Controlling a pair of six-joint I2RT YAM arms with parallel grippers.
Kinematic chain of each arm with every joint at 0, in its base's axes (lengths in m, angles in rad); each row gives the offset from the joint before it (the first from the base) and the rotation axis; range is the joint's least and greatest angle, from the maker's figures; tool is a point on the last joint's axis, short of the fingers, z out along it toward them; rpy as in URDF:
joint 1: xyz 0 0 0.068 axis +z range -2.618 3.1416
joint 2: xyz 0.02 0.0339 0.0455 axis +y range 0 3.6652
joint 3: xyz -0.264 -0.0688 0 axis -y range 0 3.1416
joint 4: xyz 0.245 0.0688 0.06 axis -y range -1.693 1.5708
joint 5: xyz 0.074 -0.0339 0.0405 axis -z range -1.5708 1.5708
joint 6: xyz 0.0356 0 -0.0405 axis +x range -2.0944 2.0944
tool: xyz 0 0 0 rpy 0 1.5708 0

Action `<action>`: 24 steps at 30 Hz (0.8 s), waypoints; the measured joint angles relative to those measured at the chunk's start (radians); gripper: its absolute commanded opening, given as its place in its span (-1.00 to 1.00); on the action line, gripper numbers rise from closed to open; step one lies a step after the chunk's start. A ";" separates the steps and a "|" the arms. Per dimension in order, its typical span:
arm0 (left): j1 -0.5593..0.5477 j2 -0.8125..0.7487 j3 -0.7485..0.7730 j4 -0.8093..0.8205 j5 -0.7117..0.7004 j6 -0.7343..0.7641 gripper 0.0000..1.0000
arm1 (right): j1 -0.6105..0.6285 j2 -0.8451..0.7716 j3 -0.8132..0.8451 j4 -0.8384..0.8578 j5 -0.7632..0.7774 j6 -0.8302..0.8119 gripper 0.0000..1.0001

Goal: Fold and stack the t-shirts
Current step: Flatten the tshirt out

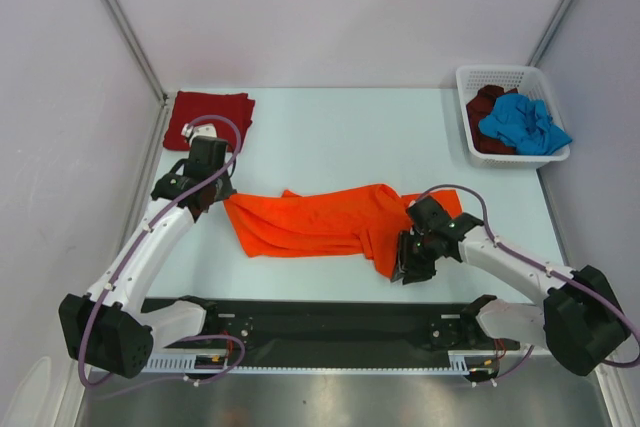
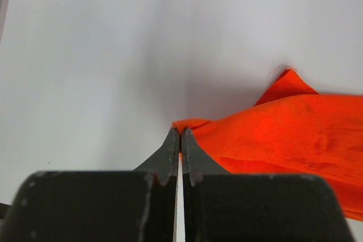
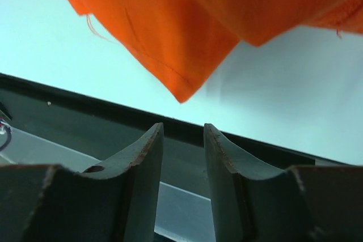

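A bright orange t-shirt (image 1: 320, 222) lies rumpled and stretched across the middle of the table. My left gripper (image 1: 214, 201) is shut on its left edge; in the left wrist view the fingertips (image 2: 174, 140) pinch a small fold of orange cloth (image 2: 295, 131). My right gripper (image 1: 402, 271) is at the shirt's near right corner, open with nothing between its fingers (image 3: 144, 157). That orange corner (image 3: 181, 92) hangs just beyond the tips. A folded dark red t-shirt (image 1: 210, 117) lies at the back left. A blue t-shirt (image 1: 525, 125) and a dark maroon one (image 1: 485, 107) sit crumpled in the basket.
The white lattice basket (image 1: 468, 97) stands at the back right corner. A black rail (image 1: 320, 319) runs along the table's near edge, right below the right gripper (image 3: 182, 130). Grey walls close in the left, back and right sides.
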 measured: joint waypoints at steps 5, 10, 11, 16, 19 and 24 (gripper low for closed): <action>0.000 -0.002 0.000 0.000 0.003 -0.001 -0.99 | -0.014 0.055 -0.014 0.079 0.004 0.029 -0.19; 0.000 -0.013 0.000 0.000 0.007 -0.001 -0.99 | -0.035 0.084 -0.020 0.121 0.038 0.066 -0.21; 0.000 -0.016 0.000 0.000 0.007 -0.001 -1.00 | -0.037 0.087 -0.020 0.122 0.047 0.071 -0.24; 0.000 -0.028 0.000 0.000 0.008 -0.001 -0.99 | -0.039 0.095 -0.029 0.130 0.080 0.089 -0.28; 0.000 -0.033 0.000 0.000 0.008 -0.001 -0.99 | -0.039 0.106 -0.032 0.137 0.080 0.095 -0.29; 0.000 -0.037 -0.001 0.000 0.009 -0.001 -0.99 | -0.038 0.125 -0.036 0.155 0.077 0.099 -0.36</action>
